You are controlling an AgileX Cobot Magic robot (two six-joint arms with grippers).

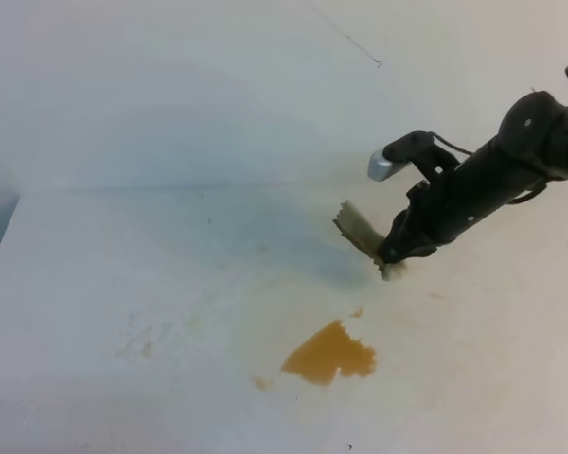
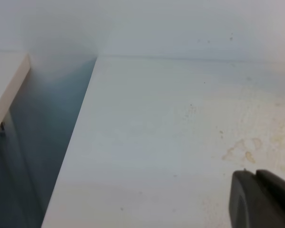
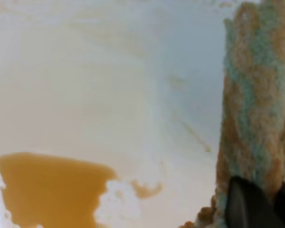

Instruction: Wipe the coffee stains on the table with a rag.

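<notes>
On the white table [image 1: 123,284], an orange-brown coffee stain [image 1: 328,356] pools near the front. Just behind it, the right gripper [image 1: 390,252] pinches a stained rag [image 1: 360,230]. The left gripper's [image 2: 262,199] jaws cannot be judged.

No legible text or labels.

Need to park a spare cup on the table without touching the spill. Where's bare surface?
The table is bare on its left half, from the left edge to the faint tan smudges. Also bare: the strip along the back wall. Crowded: centre-right, where the coffee stains lie, with the right claw holding the rag just behind.
</notes>
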